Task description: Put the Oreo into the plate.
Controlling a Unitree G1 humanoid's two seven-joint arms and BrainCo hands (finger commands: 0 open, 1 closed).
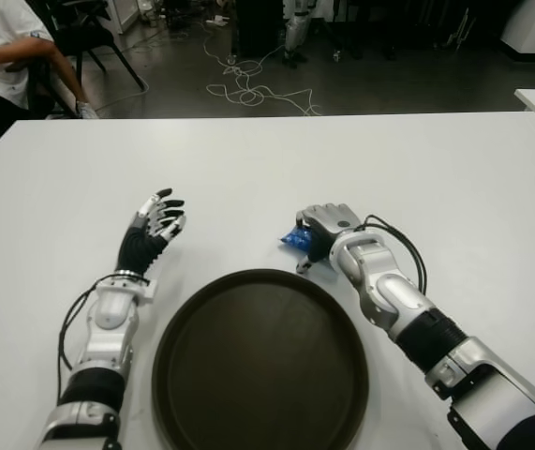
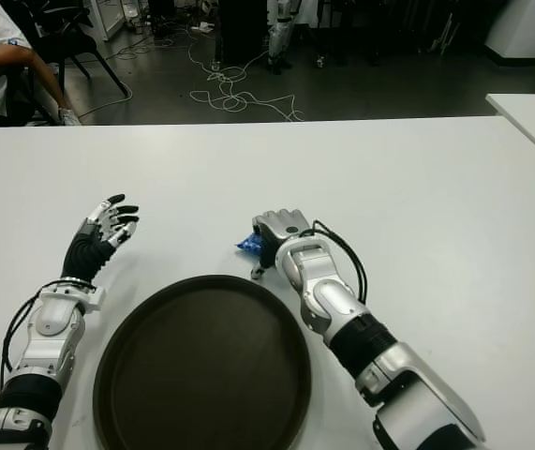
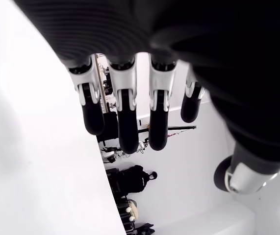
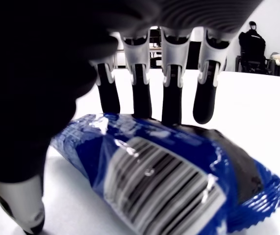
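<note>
Blue Oreo pack (image 4: 169, 171) under right hand (image 1: 321, 234), fingers draped, not clamped | plate (image 1: 260, 366) at 7 o'clock | left hand (image 1: 157, 220) open, idle

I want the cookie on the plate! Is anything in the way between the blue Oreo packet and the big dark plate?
No. Only bare white table separates the Oreo packet, under the right hand, from the plate, in both eye views.
</note>
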